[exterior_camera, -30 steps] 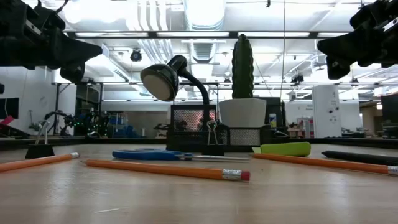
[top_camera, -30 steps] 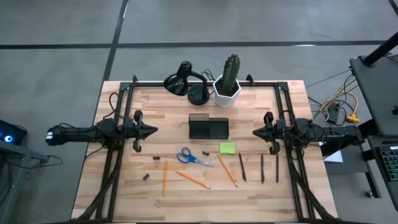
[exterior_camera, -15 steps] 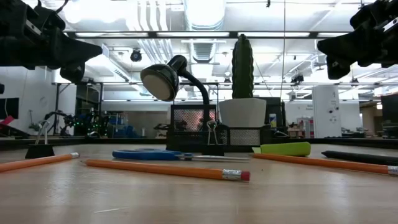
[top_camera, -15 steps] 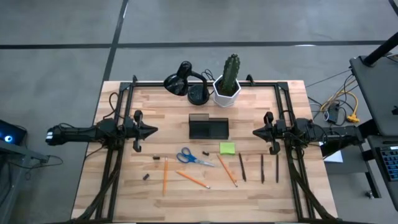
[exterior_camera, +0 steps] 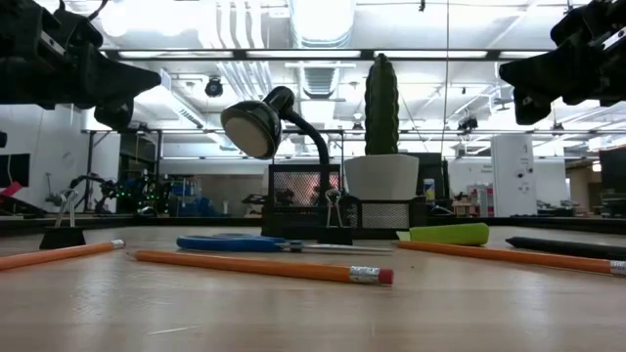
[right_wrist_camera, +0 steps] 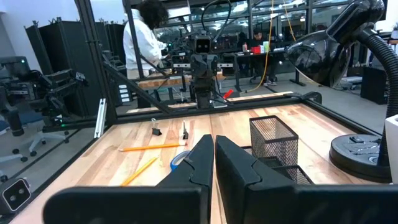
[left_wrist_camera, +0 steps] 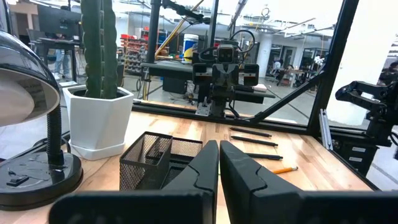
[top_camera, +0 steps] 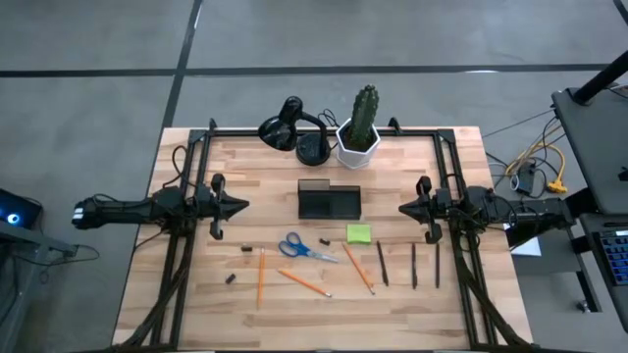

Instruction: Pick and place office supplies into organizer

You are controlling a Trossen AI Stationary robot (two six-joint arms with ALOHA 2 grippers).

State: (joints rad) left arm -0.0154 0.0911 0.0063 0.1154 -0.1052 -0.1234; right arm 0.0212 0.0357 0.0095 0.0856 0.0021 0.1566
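nothing has changed over the last second | both jaws closed, empty, left gripper point(top_camera: 242, 206) and right gripper point(top_camera: 402, 207) flanking the organizer point(top_camera: 329, 199) | office supplies point(top_camera: 312, 253) lie on desk point(top_camera: 451, 304) just in front of the organizer, none placed | task not begun

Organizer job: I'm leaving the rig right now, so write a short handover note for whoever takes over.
Left claw: shut, empty, raised at the table's left side.
Right claw: shut, empty, raised at the right side.
Organizer: mid-table, in front of the lamp and cactus; nothing visible inside.
On the table nearer the front: scissors, sticky-note pad, three pencils, three pens, small binder clips.
Done: nothing placed.
Left: every item.
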